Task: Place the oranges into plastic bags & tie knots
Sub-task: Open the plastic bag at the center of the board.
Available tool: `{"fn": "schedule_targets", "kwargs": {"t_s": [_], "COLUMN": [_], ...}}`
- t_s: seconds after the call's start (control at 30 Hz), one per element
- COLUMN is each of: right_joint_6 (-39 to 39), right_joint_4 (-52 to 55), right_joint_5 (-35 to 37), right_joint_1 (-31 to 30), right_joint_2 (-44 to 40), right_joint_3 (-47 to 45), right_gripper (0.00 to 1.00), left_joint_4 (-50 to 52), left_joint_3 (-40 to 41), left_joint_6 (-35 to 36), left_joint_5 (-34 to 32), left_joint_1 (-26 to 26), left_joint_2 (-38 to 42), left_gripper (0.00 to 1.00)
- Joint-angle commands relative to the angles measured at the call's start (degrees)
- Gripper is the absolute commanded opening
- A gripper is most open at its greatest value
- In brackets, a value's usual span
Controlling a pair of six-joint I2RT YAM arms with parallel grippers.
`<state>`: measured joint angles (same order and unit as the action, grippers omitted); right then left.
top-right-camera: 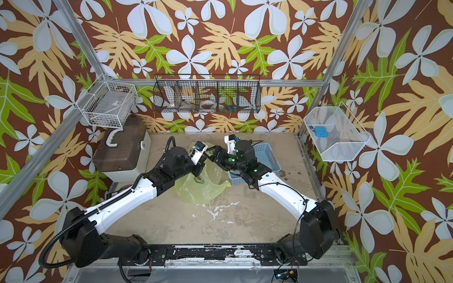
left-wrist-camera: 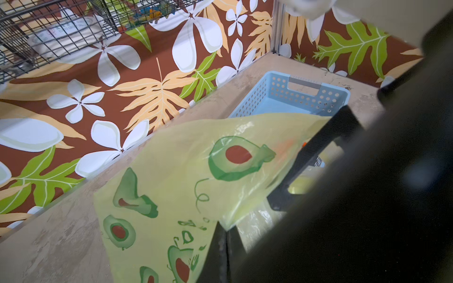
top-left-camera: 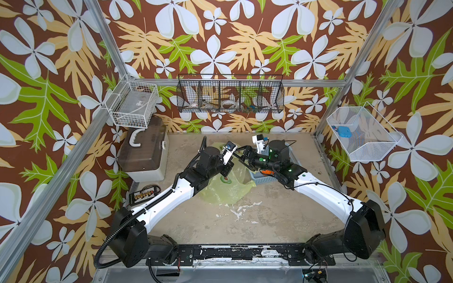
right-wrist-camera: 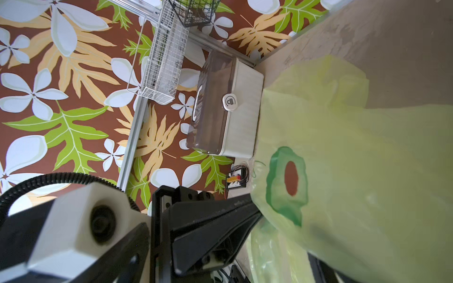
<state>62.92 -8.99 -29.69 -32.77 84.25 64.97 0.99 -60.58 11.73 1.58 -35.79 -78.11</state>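
Yellow-green translucent plastic bag (top-left-camera: 228,190), printed with halved avocados, lies crumpled on the beige worktop (top-left-camera: 245,220) at centre frame in both top views, beside a light-blue perforated plastic basket (left-wrist-camera: 269,98). Fingers of the left gripper (left-wrist-camera: 224,230) pinch its raised edge; those of the right gripper (top-left-camera: 236,158) stand spread wide, holding nothing.

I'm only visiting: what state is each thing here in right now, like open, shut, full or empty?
bag: crumpled, one edge lifted, no knot seen.
left gripper: shut on the bag's edge.
right gripper: open, holding nothing.
basket: upright, an orange item inside.
box: lid shut.
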Motion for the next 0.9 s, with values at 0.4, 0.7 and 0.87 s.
{"fn": "schedule_targets", "kwargs": {"t_s": [0.4,0.7,0.87], "right_joint_6": [2.61,1.25,1.19], "right_joint_4": [-6.28,-4.76,-4.29], "right_joint_5": [3.06,5.35,5.52], "right_joint_1": [-0.01,-1.55,-2.45], "right_joint_2": [6.92,5.84,6.63], "right_joint_3": [3.95,4.46,5.38], "right_gripper": [0.0,0.0,0.0], "left_joint_4": [-6.33,-3.73,-0.07], "left_joint_3": [8.54,8.6,5.81], "left_joint_6": [1.01,-17.34,-20.04], "left_joint_5": [4.69,4.08,-1.58], "left_joint_1": [1.07,-0.21,-3.71], "left_joint_2": [8.75,12.13,8.2], "left_gripper": [0.47,0.83,0.86]}}
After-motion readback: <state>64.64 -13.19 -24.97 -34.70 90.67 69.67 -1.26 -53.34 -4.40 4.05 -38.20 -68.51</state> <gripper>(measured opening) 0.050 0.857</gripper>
